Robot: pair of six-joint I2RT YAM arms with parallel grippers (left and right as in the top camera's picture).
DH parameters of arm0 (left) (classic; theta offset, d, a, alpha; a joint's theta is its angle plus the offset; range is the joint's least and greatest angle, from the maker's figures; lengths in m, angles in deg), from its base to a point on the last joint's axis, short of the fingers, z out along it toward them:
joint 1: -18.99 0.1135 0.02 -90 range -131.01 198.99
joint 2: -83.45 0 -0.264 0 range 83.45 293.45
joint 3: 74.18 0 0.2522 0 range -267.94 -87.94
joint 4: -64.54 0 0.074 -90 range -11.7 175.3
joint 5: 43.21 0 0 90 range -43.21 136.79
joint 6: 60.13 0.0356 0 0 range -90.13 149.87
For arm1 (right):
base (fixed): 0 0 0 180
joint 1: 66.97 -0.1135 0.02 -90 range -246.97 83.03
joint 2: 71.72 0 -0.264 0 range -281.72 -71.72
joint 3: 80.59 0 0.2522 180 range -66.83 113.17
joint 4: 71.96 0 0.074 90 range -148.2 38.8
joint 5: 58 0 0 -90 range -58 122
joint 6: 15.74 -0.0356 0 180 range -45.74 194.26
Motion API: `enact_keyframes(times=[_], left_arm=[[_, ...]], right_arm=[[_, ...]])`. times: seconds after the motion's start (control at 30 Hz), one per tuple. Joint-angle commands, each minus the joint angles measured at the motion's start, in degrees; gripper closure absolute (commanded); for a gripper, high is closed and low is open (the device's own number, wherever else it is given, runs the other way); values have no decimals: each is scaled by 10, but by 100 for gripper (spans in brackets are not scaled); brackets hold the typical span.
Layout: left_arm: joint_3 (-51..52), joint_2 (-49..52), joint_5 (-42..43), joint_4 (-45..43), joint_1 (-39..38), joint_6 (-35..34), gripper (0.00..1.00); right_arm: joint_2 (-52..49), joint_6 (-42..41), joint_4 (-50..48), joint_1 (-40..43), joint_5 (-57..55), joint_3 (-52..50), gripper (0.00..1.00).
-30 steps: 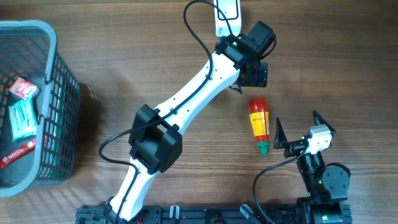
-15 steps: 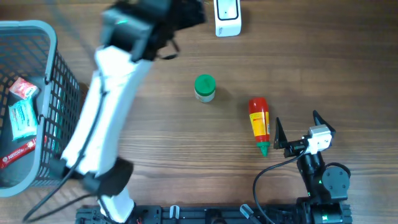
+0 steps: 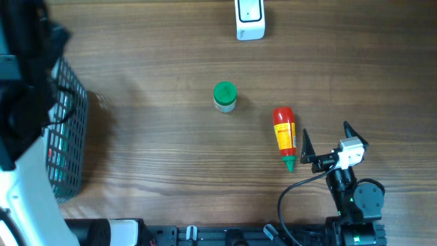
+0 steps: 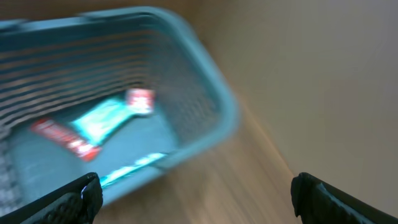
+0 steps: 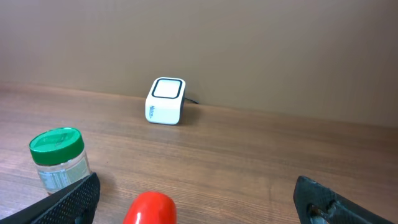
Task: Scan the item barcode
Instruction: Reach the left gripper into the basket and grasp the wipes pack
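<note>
While the left arm hangs over the blue-grey plastic mesh basket at the table's left edge, we see the left gripper spread to its full width and holding nothing. We judge that it is placed there to fetch the next item for scanning. Candidates lie flat on the basket floor: a teal packet, a small red-and-white packet touching its end, and a long red wrapper beside it. Motion blur hides their print.

The white box-shaped barcode scanner stands at the far edge, with its window facing up. This leaves the open wooden table before it free for presenting items. The green-lidded clear jar stands upright near the centre. The red squeeze bottle with a green tip lies on its side to the right of it. Both are well apart from the basket, as we would expect of goods already handled.

The right gripper rests just right of the bottle, fully parted and empty, apparently parked.

Compared with one second ago, the left arm has left the scanner and swung across to the basket, uncovering the jar. The bottle, scanner and right arm are unchanged.
</note>
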Motion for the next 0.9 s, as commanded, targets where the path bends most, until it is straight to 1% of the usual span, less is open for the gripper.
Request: enact_keyframes(times=[0.0,0.1,0.23,0.4,0.53,0.6,0.63,0.67,0.73,0.8,0.87], left_arm=[[12,31,-22,34,105,-77,0],[39,45,-14,34,158,-64,0],[103,58,-14,30,200,-62,0],[215,76,-14,-18,248,-60,0],[312,99,11,-84,307,-52,0],[350,111,38,-133,331,14,0],[365,119,59,-162,339,66,0],[379,127,89,-200,346,148,0],[397,144,139,-250,349,291,0],[403,171,153,-276,349,398,0],[403,192,153,-290,349,438,0]], right_arm=[[3,10,-3,-2,-10,-1,0],[3,10,-3,-2,-10,-1,0],[3,10,-3,-2,-10,-1,0],[3,10,-3,-2,-10,-1,0],[3,10,-3,-2,-10,-1,0],[3,10,-3,-2,-10,-1,0],[3,10,-3,-2,-10,-1,0],[3,10,-3,-2,-10,-1,0],[3,10,-3,-2,-10,-1,0],[3,10,-3,-2,-10,-1,0],[3,10,-3,-2,-10,-1,0]])
